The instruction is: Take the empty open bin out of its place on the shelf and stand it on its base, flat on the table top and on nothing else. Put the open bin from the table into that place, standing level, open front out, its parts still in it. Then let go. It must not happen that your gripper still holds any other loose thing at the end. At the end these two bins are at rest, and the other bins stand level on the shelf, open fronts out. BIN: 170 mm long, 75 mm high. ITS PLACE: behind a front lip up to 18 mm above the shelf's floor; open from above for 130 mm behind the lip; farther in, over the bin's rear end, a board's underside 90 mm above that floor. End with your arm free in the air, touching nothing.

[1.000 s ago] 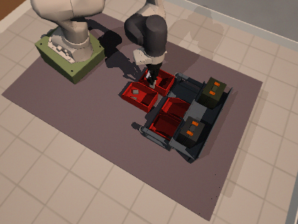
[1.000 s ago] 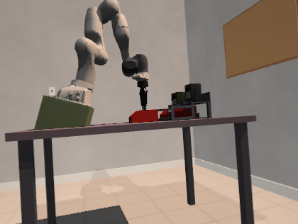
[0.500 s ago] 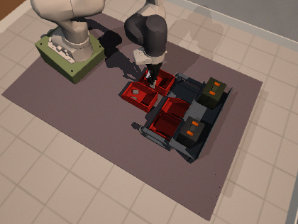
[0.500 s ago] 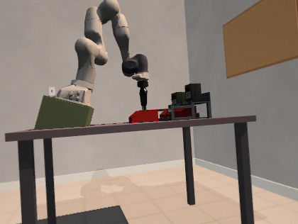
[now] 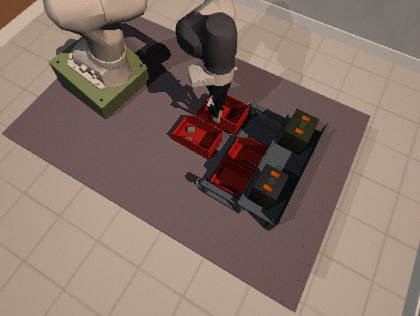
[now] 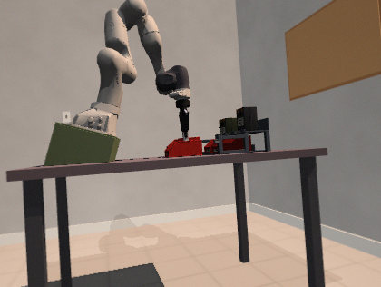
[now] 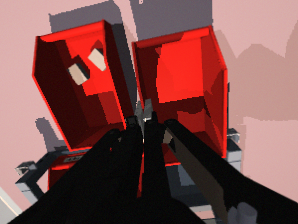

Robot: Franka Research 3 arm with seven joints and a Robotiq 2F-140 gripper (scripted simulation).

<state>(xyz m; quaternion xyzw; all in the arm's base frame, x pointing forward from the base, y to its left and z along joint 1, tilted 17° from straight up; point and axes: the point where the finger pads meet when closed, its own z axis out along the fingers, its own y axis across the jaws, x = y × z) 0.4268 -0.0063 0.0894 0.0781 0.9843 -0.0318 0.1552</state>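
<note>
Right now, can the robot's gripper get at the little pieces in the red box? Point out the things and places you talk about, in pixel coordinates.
Probably not straight away: the gripper point(image 5: 217, 118) point(image 6: 185, 135) point(image 7: 146, 108) looks clamped on the empty box's point(image 5: 240, 120) point(image 7: 180, 75) side. But nothing covers the little pieces point(image 5: 190, 129) point(image 7: 78, 74), so it could perhaps let go and reach down.

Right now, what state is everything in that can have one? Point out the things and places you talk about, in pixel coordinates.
Gripper point(image 5: 216, 119) point(image 6: 185, 136) point(image 7: 146, 108): shut on the empty bin's side wall.
Empty bin point(image 5: 241, 121) point(image 7: 182, 65): upright, off the shelf.
Parts bin point(image 5: 204, 141) point(image 6: 183, 149) point(image 7: 72, 31): upright, off the shelf, two parts visible inside.
Two shelf bins, one point(image 5: 247, 149), other point(image 5: 231, 176): in their places.
Two dark boxes, one point(image 5: 298, 135), other point(image 5: 273, 189): upright on the shelf.
</note>
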